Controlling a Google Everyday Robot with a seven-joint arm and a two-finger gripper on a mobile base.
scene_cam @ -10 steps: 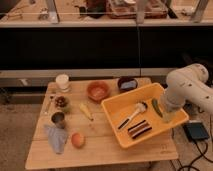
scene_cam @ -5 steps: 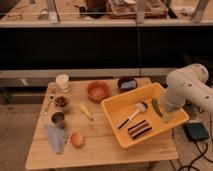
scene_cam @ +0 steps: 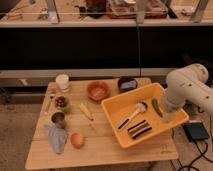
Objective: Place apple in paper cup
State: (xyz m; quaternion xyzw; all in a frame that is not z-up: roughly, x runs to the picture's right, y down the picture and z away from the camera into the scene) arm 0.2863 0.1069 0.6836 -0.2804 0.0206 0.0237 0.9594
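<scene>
The apple point(scene_cam: 77, 140), small and orange-red, lies near the front left of the wooden table point(scene_cam: 105, 150). The paper cup point(scene_cam: 62, 82), white and short, stands upright at the table's back left corner. The apple and the cup are far apart. My white arm point(scene_cam: 187, 87) reaches in from the right. Its gripper point(scene_cam: 168, 115) hangs over the right edge of the yellow tray point(scene_cam: 112, 107), far from both the apple and the cup. Nothing shows in the gripper.
A grey-blue cloth point(scene_cam: 56, 138) and a small metal cup point(scene_cam: 58, 119) lie next to the apple. An orange-brown bowl point(scene_cam: 98, 91), a dark bowl point(scene_cam: 127, 84), a yellow item point(scene_cam: 86, 111) and a small dish point(scene_cam: 61, 102) stand on the table. The tray holds a brush point(scene_cam: 132, 114) and dark utensils point(scene_cam: 140, 129).
</scene>
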